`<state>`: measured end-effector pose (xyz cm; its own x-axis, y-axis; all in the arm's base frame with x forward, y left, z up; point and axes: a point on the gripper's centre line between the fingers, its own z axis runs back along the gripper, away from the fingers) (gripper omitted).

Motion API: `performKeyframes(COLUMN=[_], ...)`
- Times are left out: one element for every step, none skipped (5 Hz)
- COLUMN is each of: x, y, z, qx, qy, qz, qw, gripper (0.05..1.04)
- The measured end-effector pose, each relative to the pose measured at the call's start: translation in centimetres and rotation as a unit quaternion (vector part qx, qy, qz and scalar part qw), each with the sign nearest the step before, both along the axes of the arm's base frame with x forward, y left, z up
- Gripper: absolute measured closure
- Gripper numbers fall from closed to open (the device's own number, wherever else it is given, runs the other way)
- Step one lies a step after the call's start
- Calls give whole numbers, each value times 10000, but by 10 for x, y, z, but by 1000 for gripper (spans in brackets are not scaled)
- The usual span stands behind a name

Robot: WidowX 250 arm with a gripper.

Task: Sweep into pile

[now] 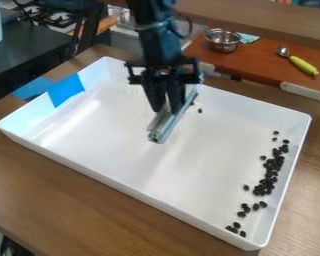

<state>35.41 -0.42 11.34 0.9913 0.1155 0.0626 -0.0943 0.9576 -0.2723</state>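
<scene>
Brown wooden table [62,200] holds white plastic tray [142,194]; black gripper [166,109] clamps grey bar-shaped sweeper [164,127]. Black beans [268,182] line one short wall: sweep low along it, toward the thickest clump.

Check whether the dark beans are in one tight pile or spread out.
Spread out: most beans line the tray's right side in a loose strip with gaps, and a stray lies near the hand.

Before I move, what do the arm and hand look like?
The arm is black and slim, with a thin dark cable looping out beside it. The hand is black too: a wide crosspiece above two dark, tapering fingers.
</scene>
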Motion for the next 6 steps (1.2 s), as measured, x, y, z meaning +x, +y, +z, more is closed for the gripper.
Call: performKeyframes(x=[11,24,34,41,45,50], y=[37,59,67,67,55,41], z=[-18,-27,-40,-45,-52,-54], qx=[277,450,576,668,741,765], qy=[8,-14,86,126,244,295], qz=[271,486,591,636,550,471], qw=[9992,9978,9966,9957,9954,9955], gripper=[762,762,762,762,762,762])
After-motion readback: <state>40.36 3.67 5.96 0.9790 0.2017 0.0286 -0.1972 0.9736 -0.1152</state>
